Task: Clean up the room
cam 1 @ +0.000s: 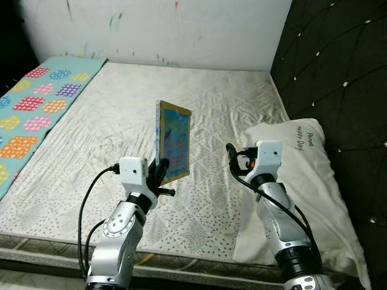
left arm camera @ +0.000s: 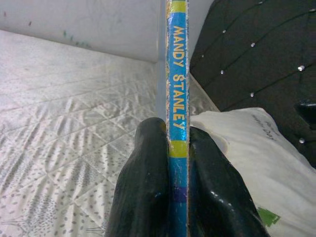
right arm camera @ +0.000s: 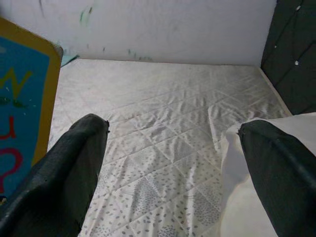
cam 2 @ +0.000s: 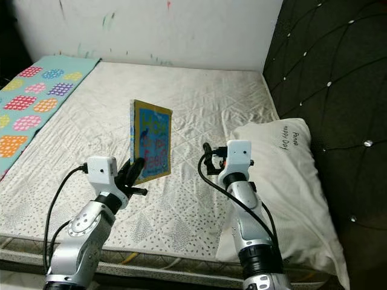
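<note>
a bare quilted mattress (cam 1: pixel 211 103) meets a paint-flecked white wall (cam 1: pixel 181 30) and a dark tufted headboard (cam 1: pixel 338 78).

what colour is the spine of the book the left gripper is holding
Bright blue with yellow lettering and yellow-green bands. The book's spine shows best in the left wrist view, pinched by the left gripper.

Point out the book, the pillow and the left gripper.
book (cam 1: pixel 174 142): left eye view, front cover.
pillow (cam 1: pixel 305 169): left eye view, top surface.
left gripper (left arm camera: pixel 177 163): left wrist view, between fingertips clamping the book's spine.
</note>
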You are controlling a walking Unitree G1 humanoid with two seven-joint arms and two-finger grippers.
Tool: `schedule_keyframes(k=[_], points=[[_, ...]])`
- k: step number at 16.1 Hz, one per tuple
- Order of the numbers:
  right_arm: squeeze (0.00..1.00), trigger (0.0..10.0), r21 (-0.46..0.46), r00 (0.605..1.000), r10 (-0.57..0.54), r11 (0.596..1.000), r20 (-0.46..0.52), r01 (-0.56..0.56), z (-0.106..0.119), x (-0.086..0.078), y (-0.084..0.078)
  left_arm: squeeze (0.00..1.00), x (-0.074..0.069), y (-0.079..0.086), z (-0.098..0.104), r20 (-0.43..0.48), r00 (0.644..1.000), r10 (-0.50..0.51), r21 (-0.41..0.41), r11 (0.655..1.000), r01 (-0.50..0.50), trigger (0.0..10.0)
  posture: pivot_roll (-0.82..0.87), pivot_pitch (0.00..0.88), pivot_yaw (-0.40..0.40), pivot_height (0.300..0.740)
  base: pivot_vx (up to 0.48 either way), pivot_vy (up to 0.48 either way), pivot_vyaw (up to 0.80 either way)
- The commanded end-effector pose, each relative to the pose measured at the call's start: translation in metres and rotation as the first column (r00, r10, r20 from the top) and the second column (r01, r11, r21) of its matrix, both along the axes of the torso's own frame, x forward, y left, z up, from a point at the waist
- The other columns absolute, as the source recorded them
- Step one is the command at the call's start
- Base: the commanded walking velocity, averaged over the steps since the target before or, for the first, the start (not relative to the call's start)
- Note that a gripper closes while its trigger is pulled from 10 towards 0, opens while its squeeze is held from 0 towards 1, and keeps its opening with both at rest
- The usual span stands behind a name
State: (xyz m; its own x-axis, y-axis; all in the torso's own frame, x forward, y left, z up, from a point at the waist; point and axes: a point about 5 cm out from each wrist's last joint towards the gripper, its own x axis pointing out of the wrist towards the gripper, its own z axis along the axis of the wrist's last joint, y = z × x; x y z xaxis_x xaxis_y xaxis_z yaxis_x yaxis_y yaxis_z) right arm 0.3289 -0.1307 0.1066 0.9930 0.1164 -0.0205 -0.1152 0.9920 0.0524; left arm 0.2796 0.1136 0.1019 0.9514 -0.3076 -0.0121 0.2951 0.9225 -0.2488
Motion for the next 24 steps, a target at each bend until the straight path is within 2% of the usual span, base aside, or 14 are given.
schedule_keyframes(k=[1, 3, 7, 16, 19, 24], points=[[0.0, 10.0, 0.005, 1.0, -0.012, 1.0, -0.003, 0.012, 0.001, 0.002, -0.003, 0.0, 0.003, -0.002, 0.012, 0.052, 0.999, -0.001, -0.005, 1.0, 0.001, 10.0, -0.11, 0.0, 0.007, 0.74, 0.0, 0.0, -0.8], [0.0, 10.0, 0.006, 1.0, -0.006, 1.0, 0.001, 0.006, 0.002, 0.004, 0.001, 0.0, 0.004, 0.0, 0.011, 0.049, 0.999, -0.002, 0.001, 1.0, 0.002, 10.0, -0.1, 0.0, 0.02, 0.74, 0.0, 0.0, -0.63], [0.0, 10.0, -0.002, 1.0, 0.01, 1.0, -0.008, -0.01, -0.002, 0.002, 0.002, 0.0, 0.005, -0.001, 0.014, 0.061, 0.998, 0.004, 0.009, 1.0, -0.005, 10.0, -0.06, 0.0, 0.008, 0.74, 0.0, 0.0, 0.0], [0.0, 10.0, -0.021, 0.999, 0.035, 0.999, 0.021, -0.035, 0.008, 0.011, 0.004, 0.0, 0.01, -0.005, 0.015, 0.067, 0.998, 0.014, 0.0, 1.0, -0.014, 10.0, -0.06, 0.0, -0.009, 0.74, 0.0, 0.0, 0.0], [0.0, 10.0, -0.04, 0.999, 0.035, 0.999, 0.039, -0.033, 0.014, 0.016, 0.002, 0.0, 0.016, -0.009, 0.019, 0.082, 0.997, 0.013, -0.007, 1.0, -0.013, 10.0, -0.07, 0.0, -0.02, 0.74, 0.0, 0.0, 0.0], [0.0, 10.0, -0.056, 0.996, 0.053, 0.997, 0.074, -0.049, 0.03, 0.024, 0.007, 0.0, 0.025, -0.011, 0.027, 0.116, 0.993, 0.019, -0.022, 1.0, -0.017, 10.0, -0.09, 0.0, -0.039, 0.74, 0.0, 0.0, 0.0]])
